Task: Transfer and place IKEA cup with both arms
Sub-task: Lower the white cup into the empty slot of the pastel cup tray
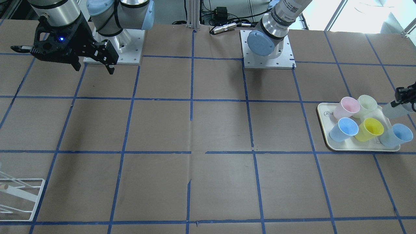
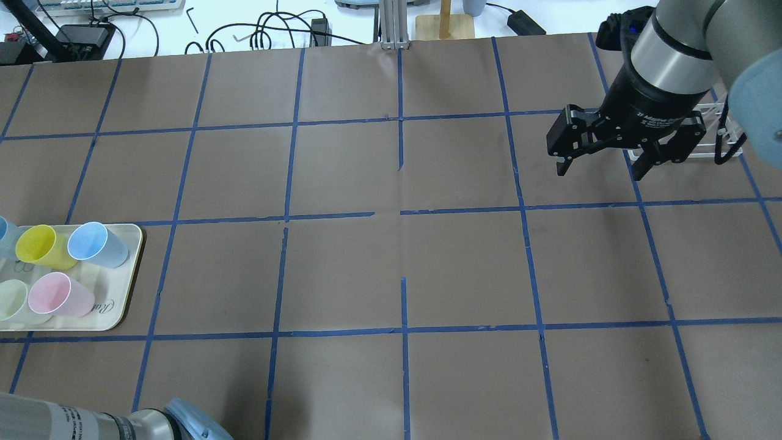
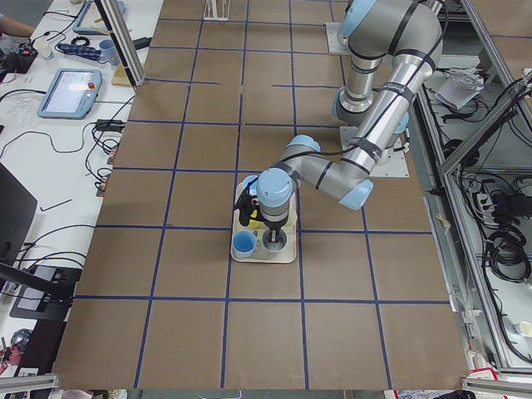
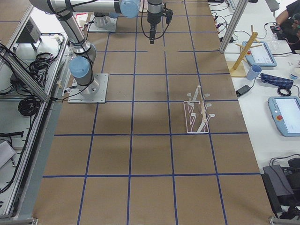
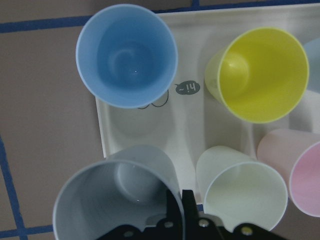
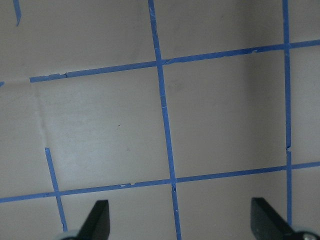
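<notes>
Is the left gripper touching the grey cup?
Touching. The left wrist view shows the left gripper pinched on the rim of the grey cup, with no gap.

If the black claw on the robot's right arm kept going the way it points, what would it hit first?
Just the paper-covered table. The right gripper points down, jaws open, and its wrist camera shows only that surface and blue tape lines below, though its height is hard to judge.

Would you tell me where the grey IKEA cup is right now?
In the front-facing view the grey IKEA cup is at the far right edge, at the tray's corner beside the pale green cup, its rim pinched in the left hand.
</notes>
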